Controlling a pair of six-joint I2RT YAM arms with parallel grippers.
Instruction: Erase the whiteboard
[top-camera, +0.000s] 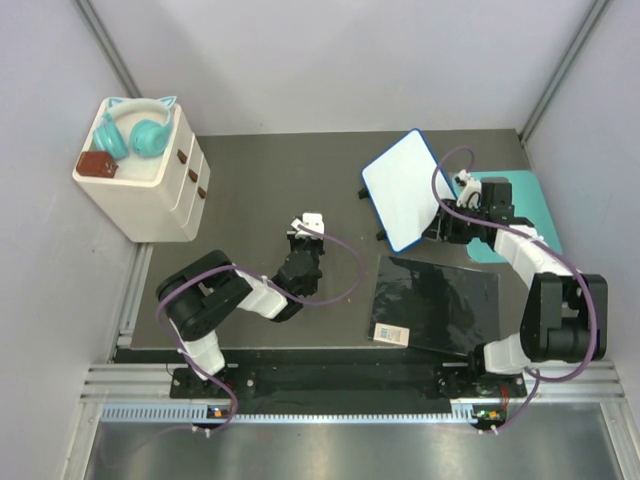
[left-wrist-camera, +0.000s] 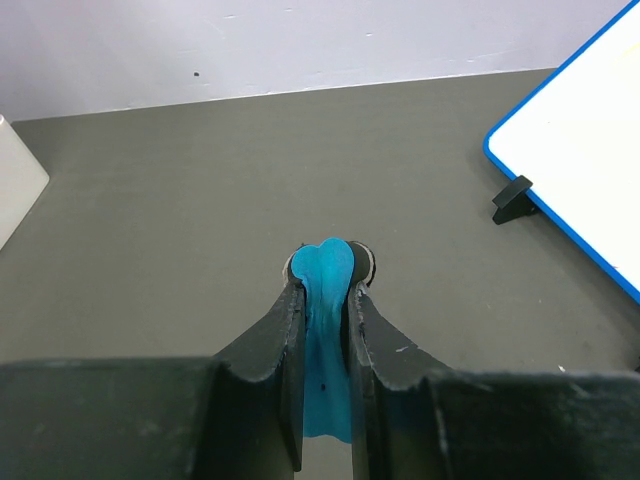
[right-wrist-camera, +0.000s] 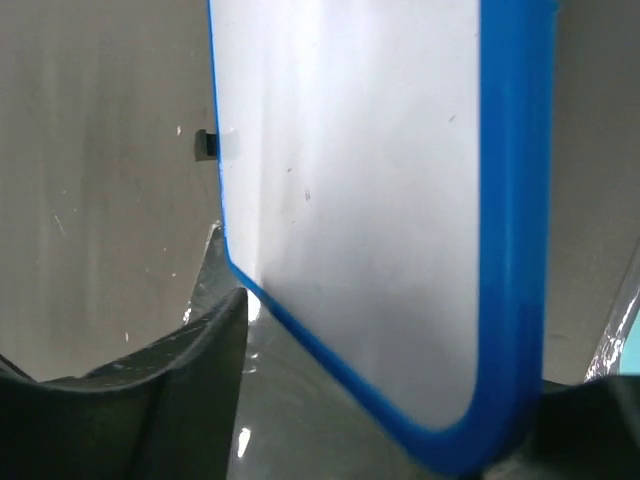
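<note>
1. Grey table lies between pale walls.
2. Left end effector is pressed together on a blue piece. What the piece is made of is unclear, and its near end is lost between the fingers.
3. Right end effector has its fingers set either side of a corner of the whiteboard. The fingers are opening, not gripping.
4. From the top view, the whiteboard sits tilted at 2 o'clock on the table.
5. Teal mat at 3 o'clock is partly hidden by the right arm.
</note>
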